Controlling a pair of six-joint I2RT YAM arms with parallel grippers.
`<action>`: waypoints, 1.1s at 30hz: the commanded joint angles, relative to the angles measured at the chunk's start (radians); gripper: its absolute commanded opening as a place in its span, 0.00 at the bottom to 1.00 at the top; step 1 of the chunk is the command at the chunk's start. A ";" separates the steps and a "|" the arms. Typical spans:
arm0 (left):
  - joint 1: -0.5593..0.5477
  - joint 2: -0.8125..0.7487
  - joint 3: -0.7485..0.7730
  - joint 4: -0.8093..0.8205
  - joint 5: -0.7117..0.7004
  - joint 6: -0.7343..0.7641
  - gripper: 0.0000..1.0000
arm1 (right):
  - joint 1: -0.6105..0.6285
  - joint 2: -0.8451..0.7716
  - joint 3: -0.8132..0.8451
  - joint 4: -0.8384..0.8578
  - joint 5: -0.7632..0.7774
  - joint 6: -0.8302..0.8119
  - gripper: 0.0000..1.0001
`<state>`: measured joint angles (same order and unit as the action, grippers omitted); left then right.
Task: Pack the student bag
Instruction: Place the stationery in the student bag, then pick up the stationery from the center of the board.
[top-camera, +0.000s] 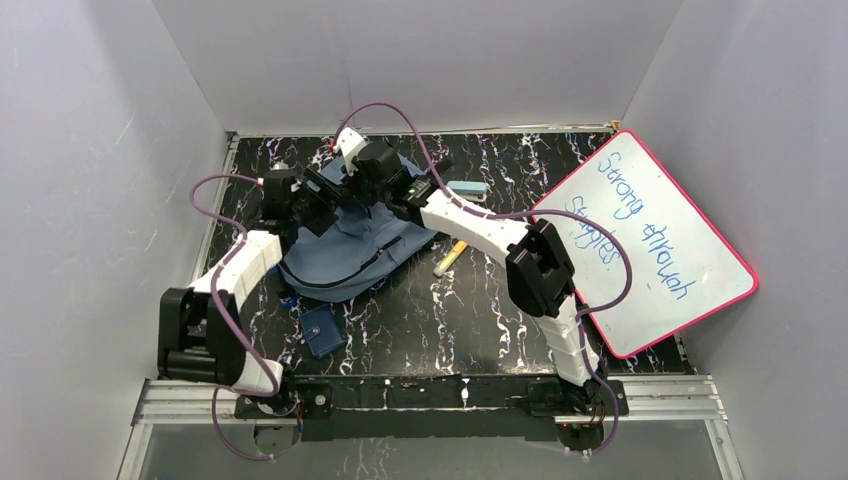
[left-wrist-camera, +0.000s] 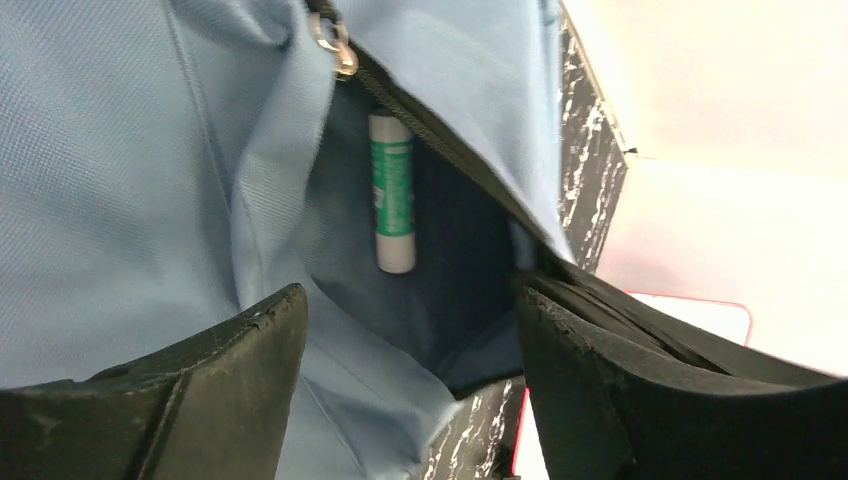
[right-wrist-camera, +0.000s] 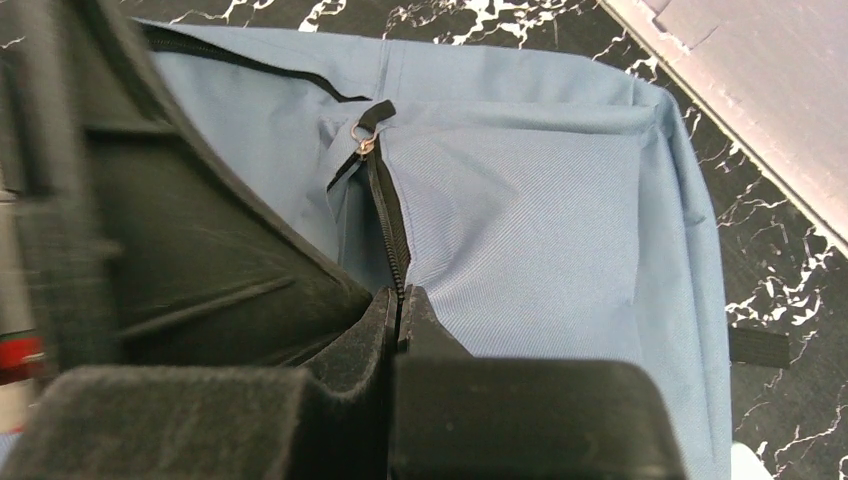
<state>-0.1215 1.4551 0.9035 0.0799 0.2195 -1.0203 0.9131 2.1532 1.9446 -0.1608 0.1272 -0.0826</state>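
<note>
The slate-blue student bag (top-camera: 352, 252) lies on the black marbled table, left of centre. My right gripper (right-wrist-camera: 400, 295) is shut on the black zipper edge of its opening and holds that edge up. The metal zipper pull (right-wrist-camera: 365, 135) sits just beyond the fingertips. My left gripper (left-wrist-camera: 410, 300) is open at the mouth of the bag with nothing between its fingers. A green and white glue stick (left-wrist-camera: 393, 195) lies loose inside the dark lining, beyond the left fingertips.
A pink-edged whiteboard (top-camera: 650, 240) with blue writing leans at the right. A small dark-blue pouch (top-camera: 322, 332) lies in front of the bag. A yellow pen (top-camera: 447, 260) and a pale blue block (top-camera: 467, 188) lie to the bag's right. Grey walls enclose the table.
</note>
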 joint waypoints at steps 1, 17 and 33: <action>-0.006 -0.149 0.013 -0.049 -0.045 0.042 0.70 | 0.019 -0.055 -0.009 0.035 -0.052 0.023 0.00; -0.004 -0.409 -0.102 -0.237 -0.136 0.187 0.58 | 0.020 -0.159 -0.090 0.001 -0.109 0.021 0.21; -0.004 -0.345 -0.059 -0.207 -0.033 0.315 0.58 | -0.019 -0.555 -0.595 -0.021 0.167 0.232 0.40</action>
<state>-0.1226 1.1065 0.8051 -0.1429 0.1436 -0.7773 0.9276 1.6932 1.4658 -0.1822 0.1532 0.0299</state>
